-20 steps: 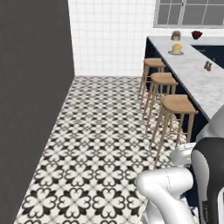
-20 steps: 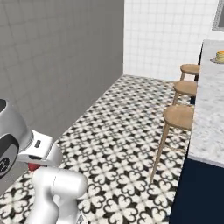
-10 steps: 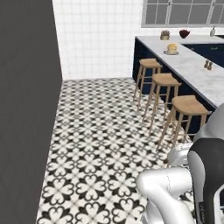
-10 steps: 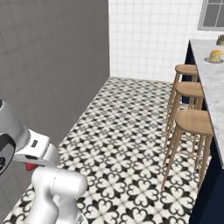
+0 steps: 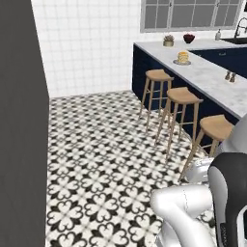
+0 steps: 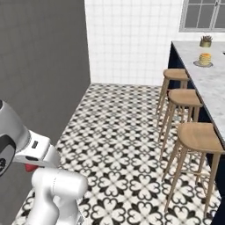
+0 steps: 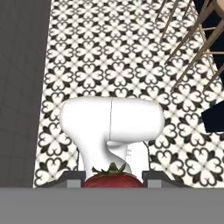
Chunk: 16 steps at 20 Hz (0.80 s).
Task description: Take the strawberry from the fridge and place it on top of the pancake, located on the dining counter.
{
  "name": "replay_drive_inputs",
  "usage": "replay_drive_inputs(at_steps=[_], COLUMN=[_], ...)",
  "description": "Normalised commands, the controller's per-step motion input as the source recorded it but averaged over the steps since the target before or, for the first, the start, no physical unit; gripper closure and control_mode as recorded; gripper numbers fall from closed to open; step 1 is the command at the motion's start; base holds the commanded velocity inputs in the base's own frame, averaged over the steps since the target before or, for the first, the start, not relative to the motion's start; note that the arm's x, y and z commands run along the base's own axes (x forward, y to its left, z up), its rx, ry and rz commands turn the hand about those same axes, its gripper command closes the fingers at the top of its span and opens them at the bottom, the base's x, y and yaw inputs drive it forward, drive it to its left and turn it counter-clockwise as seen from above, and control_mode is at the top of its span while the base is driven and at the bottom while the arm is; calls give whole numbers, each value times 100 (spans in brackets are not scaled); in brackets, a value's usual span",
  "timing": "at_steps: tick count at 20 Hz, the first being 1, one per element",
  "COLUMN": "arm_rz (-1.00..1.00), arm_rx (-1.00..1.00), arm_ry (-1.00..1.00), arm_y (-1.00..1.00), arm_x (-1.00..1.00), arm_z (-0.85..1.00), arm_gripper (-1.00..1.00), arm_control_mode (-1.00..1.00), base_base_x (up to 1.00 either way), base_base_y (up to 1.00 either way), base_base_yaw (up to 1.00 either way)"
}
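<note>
The two-finger gripper [image 7: 113, 178] is clenched on the small bright red strawberry [image 7: 113, 178] above the black-and-white patterned floor [image 5: 111, 144], well apart from the golden-yellow pancake stack [image 5: 183, 57] on the white-grey marble dining counter [image 5: 212, 79] beside round wooden stools [image 5: 183, 95].

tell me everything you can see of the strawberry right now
The strawberry is a small, bright red, rounded fruit with a glossy skin and a crown of pointed green leaves on top. In the hand view only its upper part and leaves show, sitting between the two dark tips of the pincer, which is shut on it from both sides. It hangs over the patterned black-and-white floor. In the right base view a sliver of red peeks out beneath the robot's hand.
</note>
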Motion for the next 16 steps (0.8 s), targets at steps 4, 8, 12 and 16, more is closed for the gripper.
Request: replay_drive_inputs(at_steps=[4,8,12,16], arm_rz=[0,0,0,0], arm_rx=[0,0,0,0], arm_ry=[0,0,0,0], arm_y=[0,0,0,0], arm_x=[0,0,0,0], arm_z=[0,0,0,0], arm_gripper=[100,100,100,100], arm_control_mode=[100,100,100,100], base_base_x=[100,100,100,100], base_base_y=[45,21,1,0], base_base_yaw=[-6,0,0,0])
